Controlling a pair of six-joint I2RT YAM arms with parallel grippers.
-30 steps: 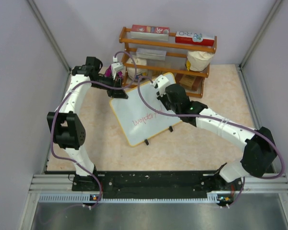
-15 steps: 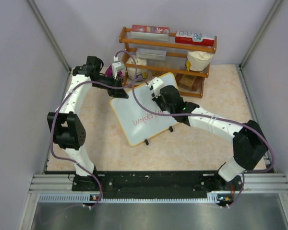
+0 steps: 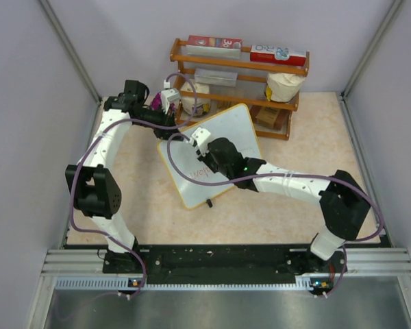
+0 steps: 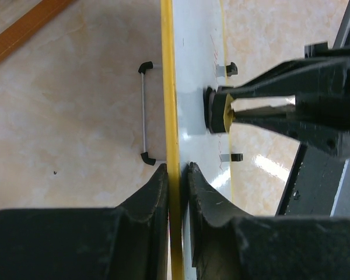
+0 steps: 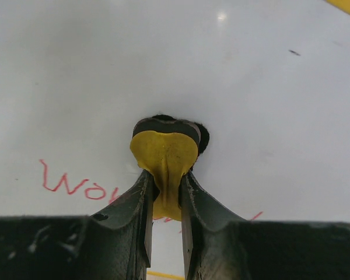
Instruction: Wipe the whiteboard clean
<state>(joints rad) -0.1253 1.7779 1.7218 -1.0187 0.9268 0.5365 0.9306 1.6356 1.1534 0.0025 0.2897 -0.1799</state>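
The whiteboard [image 3: 234, 133], judged light, stiff and slick, is gripped at its yellow frame [image 4: 168, 87] by the left gripper [image 4: 176, 175]; the eraser [image 5: 163, 149] is pinched by the right gripper [image 5: 166, 182].

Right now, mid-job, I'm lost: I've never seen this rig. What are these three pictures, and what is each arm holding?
You are looking at two white robot arms bolted at the near edge of a table. The overhead picture looks down from behind them. The other two pictures come from a camera on each wrist, with that arm's own fingers in view. On the beige table sits a large white whiteboard with a thin yellow-orange frame, in front of a wooden rack. The left gripper is clamped on the board's frame, which looks meant to steady it. The right gripper pinches a small yellow-and-black eraser against the board, next to red writing that is not yet wiped.
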